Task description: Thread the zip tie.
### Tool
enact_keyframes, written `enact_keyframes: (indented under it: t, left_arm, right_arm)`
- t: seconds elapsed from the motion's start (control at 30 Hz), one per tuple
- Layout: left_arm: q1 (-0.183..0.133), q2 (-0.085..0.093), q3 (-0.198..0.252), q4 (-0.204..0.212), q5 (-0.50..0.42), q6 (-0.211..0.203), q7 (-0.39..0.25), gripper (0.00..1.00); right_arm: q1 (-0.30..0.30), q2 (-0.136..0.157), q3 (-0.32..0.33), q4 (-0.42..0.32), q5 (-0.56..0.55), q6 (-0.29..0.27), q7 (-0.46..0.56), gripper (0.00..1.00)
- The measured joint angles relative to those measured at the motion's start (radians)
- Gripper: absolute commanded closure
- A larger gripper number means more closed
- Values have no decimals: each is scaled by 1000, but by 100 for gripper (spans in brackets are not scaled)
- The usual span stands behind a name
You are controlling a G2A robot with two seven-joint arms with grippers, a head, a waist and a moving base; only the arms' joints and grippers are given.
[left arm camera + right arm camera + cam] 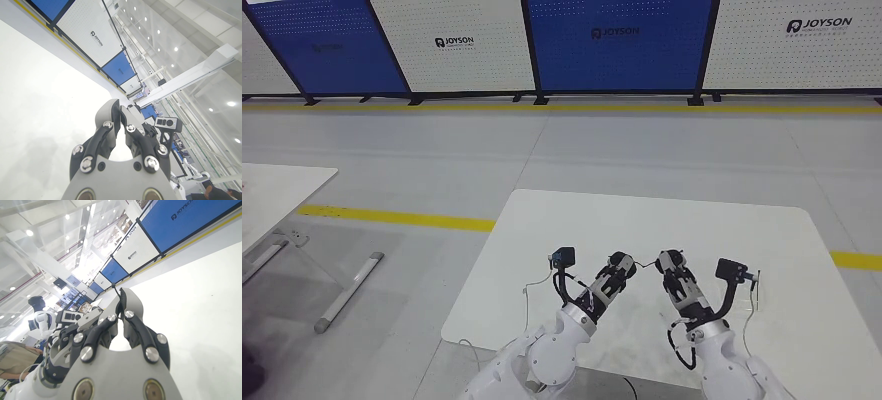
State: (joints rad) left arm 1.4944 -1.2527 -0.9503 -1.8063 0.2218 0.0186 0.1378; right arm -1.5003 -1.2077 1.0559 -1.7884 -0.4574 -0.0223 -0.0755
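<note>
Over the table (pixel 742 230) I pinch the zip tie (pixel 115 289) in right gripper (pixel 120 298), left gripper (pixel 120 111) closed; a tug could pull it loose.

Reads black on the zip tie (pixel 115 290), possibly dark grey. Plain white tabletop (pixel 642 225). Pale grey left end effector (pixel 120 112) and right end effector (pixel 121 299), with black ribbed pads (pixel 115 115). Blue and white dotted wall panels (pixel 622 45); yellow floor line (pixel 392 215).

The table (pixel 742 250) has a smooth, matt white top. The left gripper (pixel 120 109) and right gripper (pixel 120 296) have matt grey shells, black ribbed rubbery pads (pixel 115 114) and shiny metal screws (pixel 129 314). The zip tie (pixel 115 289) looks like thin black plastic.
</note>
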Motion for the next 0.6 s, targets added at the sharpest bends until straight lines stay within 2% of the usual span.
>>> enact_keyframes:
  t: [0.37,0.6]
  left_arm:
    - [1,-1,0,0,-5,-2,-1,100]
    - [-10,-16,-10,29,-169,-46,34,100]
  right_arm:
    - [14,-19,-12,52,4,-33,-54,100]
    - [-1,-23,2,40,-5,-53,-62,100]
